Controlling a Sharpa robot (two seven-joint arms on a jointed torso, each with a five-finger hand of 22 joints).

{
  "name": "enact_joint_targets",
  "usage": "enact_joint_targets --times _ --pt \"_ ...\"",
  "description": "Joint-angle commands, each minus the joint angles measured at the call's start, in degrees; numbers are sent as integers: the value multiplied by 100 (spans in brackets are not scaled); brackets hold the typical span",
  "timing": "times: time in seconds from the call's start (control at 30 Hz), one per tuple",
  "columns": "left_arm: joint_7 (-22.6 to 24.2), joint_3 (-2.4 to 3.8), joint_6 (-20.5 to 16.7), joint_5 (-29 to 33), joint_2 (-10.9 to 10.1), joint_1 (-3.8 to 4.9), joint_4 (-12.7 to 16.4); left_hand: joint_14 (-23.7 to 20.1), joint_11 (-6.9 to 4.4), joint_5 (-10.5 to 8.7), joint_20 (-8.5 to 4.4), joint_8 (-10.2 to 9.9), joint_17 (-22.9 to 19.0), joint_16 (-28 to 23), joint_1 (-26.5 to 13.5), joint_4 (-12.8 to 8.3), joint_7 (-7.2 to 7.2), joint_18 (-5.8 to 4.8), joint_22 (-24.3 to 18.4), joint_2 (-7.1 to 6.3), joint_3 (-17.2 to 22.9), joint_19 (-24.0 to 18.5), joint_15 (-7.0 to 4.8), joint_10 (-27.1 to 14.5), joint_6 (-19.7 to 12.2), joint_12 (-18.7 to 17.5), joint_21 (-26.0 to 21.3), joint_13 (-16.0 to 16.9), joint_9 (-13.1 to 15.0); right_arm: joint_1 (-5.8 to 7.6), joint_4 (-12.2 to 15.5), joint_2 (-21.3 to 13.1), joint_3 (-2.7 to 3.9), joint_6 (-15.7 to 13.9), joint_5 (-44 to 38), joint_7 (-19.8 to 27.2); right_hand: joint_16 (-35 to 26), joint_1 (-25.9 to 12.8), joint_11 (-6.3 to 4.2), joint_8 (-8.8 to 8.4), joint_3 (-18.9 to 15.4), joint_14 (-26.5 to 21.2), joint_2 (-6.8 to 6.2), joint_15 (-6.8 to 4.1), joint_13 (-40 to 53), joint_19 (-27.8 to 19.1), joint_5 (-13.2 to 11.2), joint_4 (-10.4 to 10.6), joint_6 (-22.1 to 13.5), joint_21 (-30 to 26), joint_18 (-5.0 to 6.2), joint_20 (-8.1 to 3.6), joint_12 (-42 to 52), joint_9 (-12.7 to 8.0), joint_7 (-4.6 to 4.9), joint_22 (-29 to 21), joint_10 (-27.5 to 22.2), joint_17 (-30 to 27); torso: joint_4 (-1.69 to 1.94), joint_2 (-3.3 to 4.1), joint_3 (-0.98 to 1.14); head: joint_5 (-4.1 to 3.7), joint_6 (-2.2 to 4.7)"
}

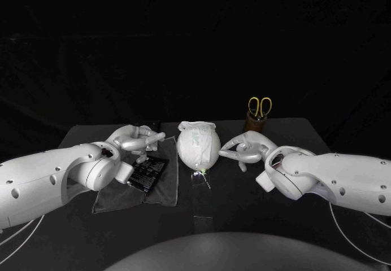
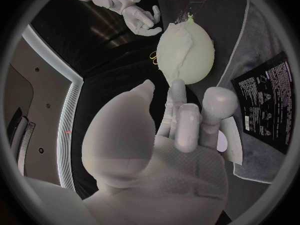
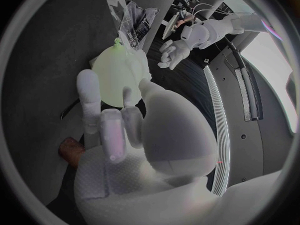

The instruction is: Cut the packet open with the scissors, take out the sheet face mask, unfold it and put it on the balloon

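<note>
Your left hand (image 1: 137,141) released, fingers apart, just beside the balloon (image 1: 203,164), sheet mask (image 1: 195,140) draped over it, right hand (image 1: 248,148) released opposite, packet (image 1: 148,171) on grey cloth (image 1: 167,191), scissors (image 1: 260,105) upright behind.

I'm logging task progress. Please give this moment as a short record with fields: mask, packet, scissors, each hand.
Mask: sheet face mask draped over the balloon
Packet: black packet lying on grey cloth, on the left hand's side of the balloon
Scissors: yellow-handled scissors standing in brown holder
Left hand: empty, beside balloon
Right hand: empty, beside balloon, contact unclear
</note>
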Motion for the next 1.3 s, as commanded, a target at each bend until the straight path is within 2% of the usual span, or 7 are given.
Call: enact_joint_targets --times 0.03,0.1,0.27,0.43,0.7,1.13,1.3 --pt "101 -6 -223 -17 24 -40 57 209 41 29 20 8 656 121 -4 9 28 -106 336 24 -145 12 22 -130 -134 222 307 153 -37 -51 84 16 6 -432 65 -25 220 31 16 -36 -37 507 31 40 1085 154 20 -10 -44 405 -107 5 301 10 14 472 346 1162 3 2 1 -4 0" --pt "55 -20 -252 -13 42 -82 85 249 39 25 33 30 745 179 3 7 31 -122 508 55 -223 21 49 -165 -142 328 453 216 -48 -92 138 27 6 -561 80 0 346 46 32 -50 -61 586 51 47 1433 214 25 -24 -51 710 -150 27 595 10 32 823 529 1438 4 -2 0 -20 0" --pt "-5 -35 -298 -16 93 -208 162 400 41 18 46 66 1046 363 110 -8 16 -201 994 83 -333 183 38 -146 -148 567 832 349 -69 -236 232 86 7 -868 108 79 374 98 38 -56 -65 606 61 56 1598 319 65 -71 -42 1041 -202 42 732 14 34 1223 621 1508 11 -15 2 -46 0" --pt "-15 -35 -345 -69 180 -283 193 468 34 13 54 108 1187 446 226 -6 18 -232 1222 156 -455 221 41 -186 -147 774 1024 468 -101 -355 230 197 8 -1061 114 98 374 97 48 -71 -79 606 55 64 1598 386 69 -83 -61 1210 -231 50 732 10 46 1427 621 1508 15 -11 5 -40 0" --pt "-151 -33 -395 -193 352 -326 137 516 38 9 61 50 1293 504 332 -12 32 -262 1396 217 -500 278 47 -184 -188 855 1152 505 -165 -413 267 284 9 -1200 72 80 374 95 53 -78 -89 606 53 69 1598 415 49 -94 -63 1302 -244 56 732 10 50 1536 621 1508 0 -2 0 0 0" --pt "-414 -31 -319 -290 487 -368 95 526 38 8 65 18 1311 515 347 -4 30 -276 1481 225 -577 307 48 -163 -150 910 1218 527 -210 -453 214 410 10 -1259 28 30 374 101 95 -153 -135 606 19 104 1598 349 -103 -131 -186 1313 -234 83 732 -14 99 1545 621 1508 21 -16 5 -28 0" --pt "-473 -31 -276 -313 513 -382 95 532 37 8 65 13 1323 521 353 -6 29 -277 1490 221 -598 306 47 -162 -139 921 1226 532 -219 -467 183 463 11 -1278 24 5 374 96 105 -163 -145 606 20 112 1598 329 -128 -133 -204 1303 -230 90 732 -17 108 1533 621 1508 14 -12 3 -16 0"
